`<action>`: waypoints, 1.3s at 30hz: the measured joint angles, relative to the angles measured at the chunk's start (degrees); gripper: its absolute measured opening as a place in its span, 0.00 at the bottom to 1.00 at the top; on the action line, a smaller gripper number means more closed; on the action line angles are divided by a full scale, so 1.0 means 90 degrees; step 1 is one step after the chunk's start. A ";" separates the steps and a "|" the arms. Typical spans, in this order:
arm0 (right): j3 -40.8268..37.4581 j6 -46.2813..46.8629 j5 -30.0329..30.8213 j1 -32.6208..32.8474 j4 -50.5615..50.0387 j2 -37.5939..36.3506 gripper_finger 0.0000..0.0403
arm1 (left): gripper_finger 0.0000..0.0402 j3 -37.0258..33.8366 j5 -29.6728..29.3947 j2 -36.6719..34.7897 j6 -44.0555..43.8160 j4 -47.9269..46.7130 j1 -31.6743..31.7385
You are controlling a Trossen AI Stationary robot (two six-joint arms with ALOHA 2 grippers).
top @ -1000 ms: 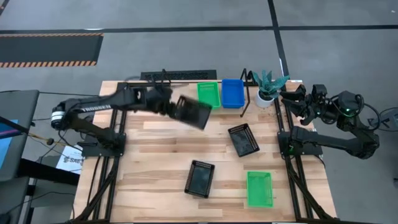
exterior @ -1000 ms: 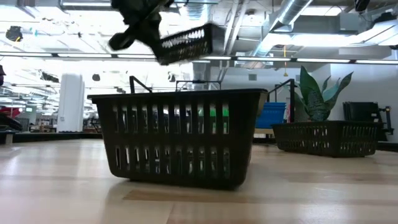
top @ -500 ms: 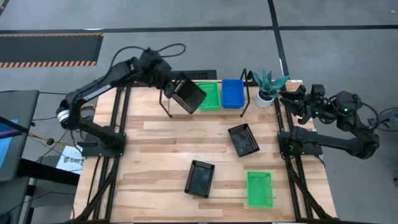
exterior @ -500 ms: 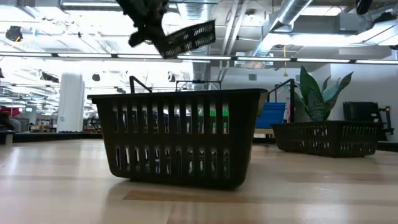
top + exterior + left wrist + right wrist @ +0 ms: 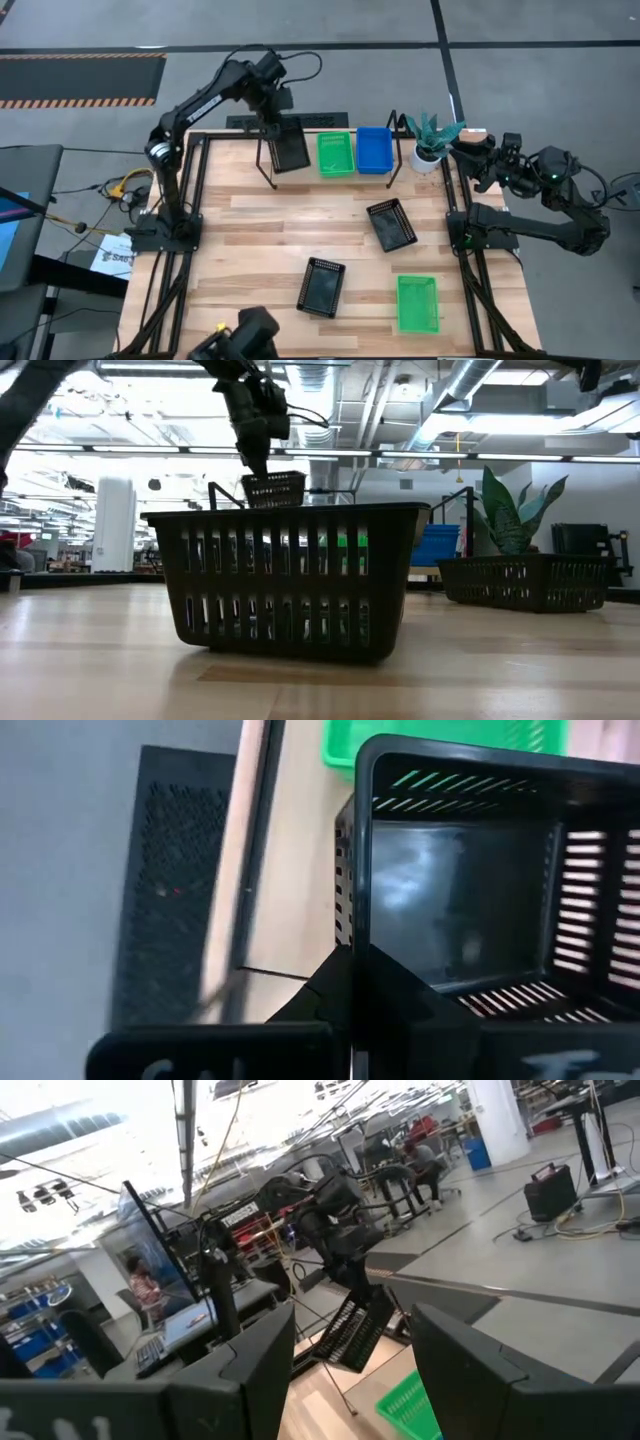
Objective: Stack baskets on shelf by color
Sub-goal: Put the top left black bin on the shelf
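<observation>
Six baskets can be counted from above, and one black basket (image 5: pixel 290 150) is clamped by its rim wall in the left hand (image 5: pixel 272 122), hung over the left end of the shelf (image 5: pixel 262 166), next to the green basket (image 5: pixel 336 153) and blue basket (image 5: pixel 374 149) already parked there. In the left wrist view the fingers (image 5: pixel 380 1000) are seen pinched shut on the thin edge of the tray. Two more black baskets (image 5: pixel 391 224) (image 5: pixel 322 287) and a second green one (image 5: pixel 417 303) are left lying on the worktop (image 5: pixel 250 250). The right hand (image 5: pixel 483 160) is parked off by the plant pot (image 5: pixel 428 156), a bit over half open with nothing in it. These trays are judged to be light, fairly stiff plastic, a bit slick, with slotted walls that could flex; the short wall's rim is probably the best spot to be grabbed, since a one-sided pinch lets the tray tilt and swing.
</observation>
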 joint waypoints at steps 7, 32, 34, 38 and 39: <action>0.0000 -0.0027 0.0000 0.0000 -0.0002 0.0000 0.56 | 0.00 0.0253 -0.0034 0.0523 0.1012 -0.0240 0.0217; 0.0000 -0.0055 0.0335 0.0000 -0.0019 0.0000 0.56 | 0.00 0.0247 -0.0201 0.1706 0.1718 0.0443 0.0266; 0.0000 -0.0084 0.0340 0.0000 -0.0019 0.0000 0.56 | 0.00 0.0254 -0.0122 0.1703 0.1665 0.0468 0.0263; 0.0000 -0.0100 0.0343 0.0000 -0.0019 0.0000 0.56 | 0.07 0.0254 0.0089 0.1703 0.1569 0.0582 0.0238; 0.0000 -0.0100 0.0345 0.0000 -0.0019 0.0000 0.56 | 0.10 0.0254 0.0102 0.1703 0.1489 0.0645 0.0227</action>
